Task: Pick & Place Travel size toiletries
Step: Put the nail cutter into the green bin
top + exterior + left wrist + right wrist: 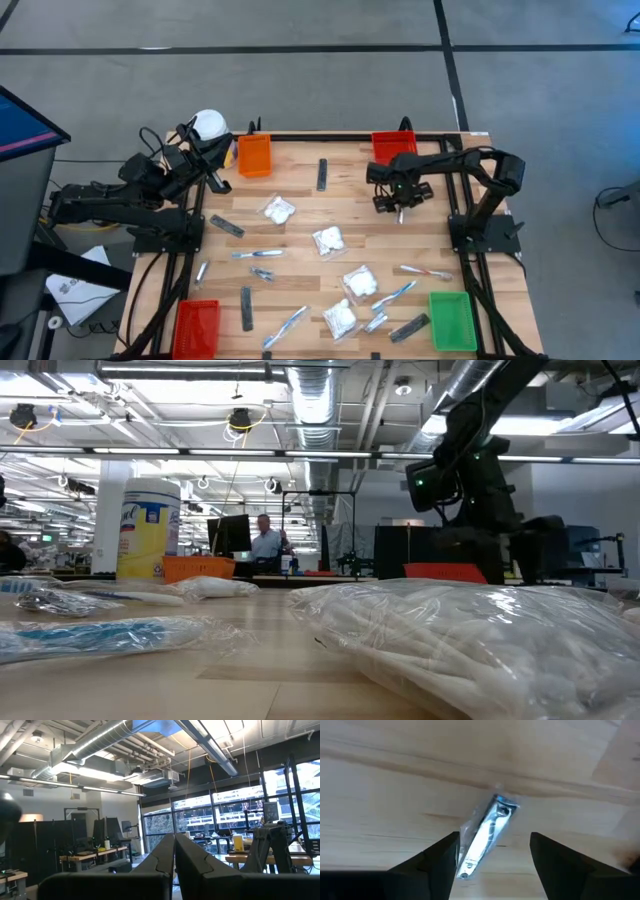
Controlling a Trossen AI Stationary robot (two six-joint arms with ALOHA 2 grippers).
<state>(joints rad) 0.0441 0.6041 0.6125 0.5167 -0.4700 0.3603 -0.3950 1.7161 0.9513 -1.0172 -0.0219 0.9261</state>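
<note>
My right gripper points down over the far right part of the wooden table, open. Between its fingers lies a small silvery sachet with a metal clipper inside, flat on the wood; the fingers stand on either side of it, and I see no touch. More travel size toiletries lie across the table: white puffy packets, slim toothbrushes and dark grey bars. My left gripper is shut on nothing and points up at the table's far left corner.
An orange bin and a red bin stand at the far edge, another red bin at the near left, a green bin at the near right. A white-capped yellow jar stands by the left arm.
</note>
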